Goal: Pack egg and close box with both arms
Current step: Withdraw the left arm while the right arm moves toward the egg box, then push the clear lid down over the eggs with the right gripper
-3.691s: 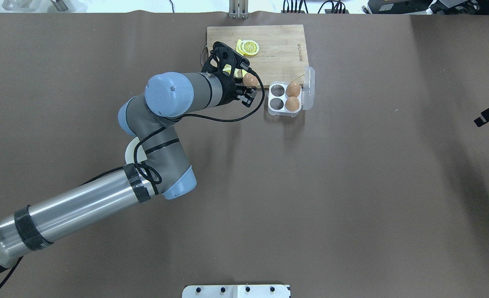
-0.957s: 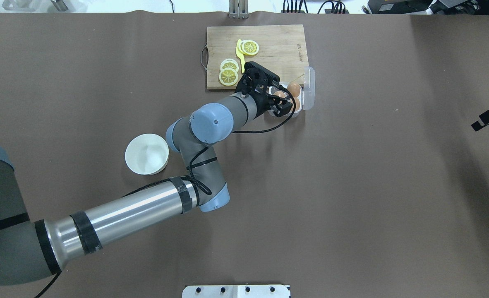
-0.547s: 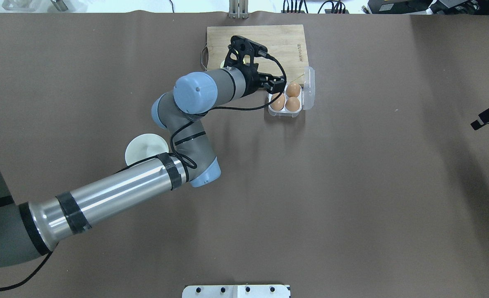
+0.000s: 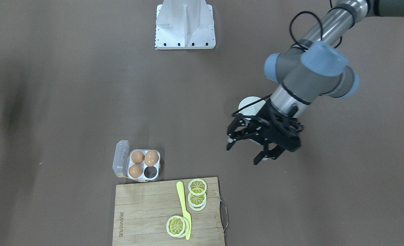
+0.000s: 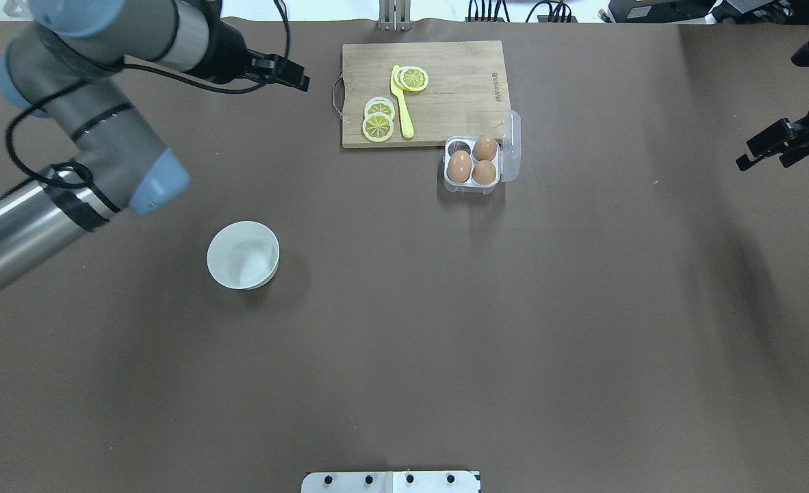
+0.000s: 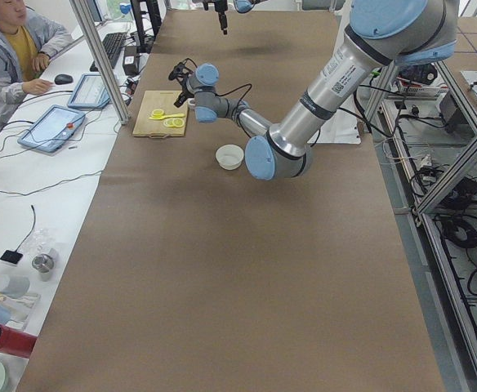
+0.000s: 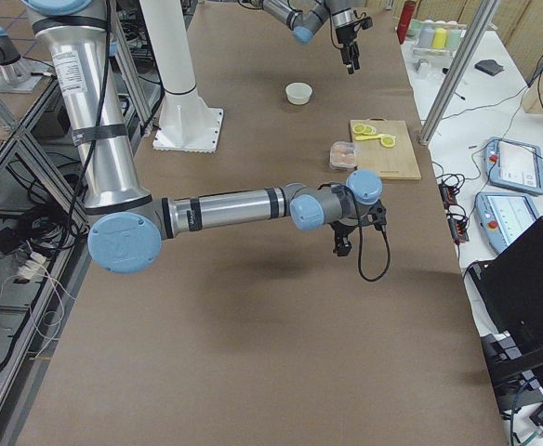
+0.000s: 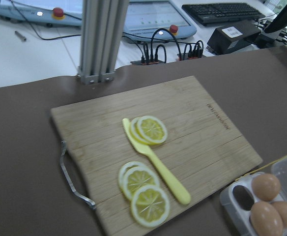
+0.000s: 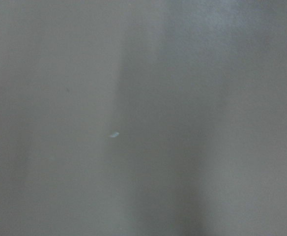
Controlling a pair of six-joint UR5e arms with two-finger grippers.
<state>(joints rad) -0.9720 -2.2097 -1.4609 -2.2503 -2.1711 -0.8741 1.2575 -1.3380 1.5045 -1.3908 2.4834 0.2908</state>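
Note:
The egg box stands by the cutting board's near right corner, its clear lid open to the right. It holds three brown eggs. The egg sits in the near left cell; it also shows in the front view and the left wrist view. The far left cell is empty. My left gripper is open and empty, high over the table's far left, well away from the box; it also shows in the front view. My right gripper hangs open at the far right edge.
A wooden cutting board carries lemon slices and a yellow knife. A round white bowl stands at the middle left. A white base plate lies at the near edge. An operator sits beyond the table.
My left gripper set the egg in the near left cell, let go and swung away to the far left. My right gripper has moved further into view.

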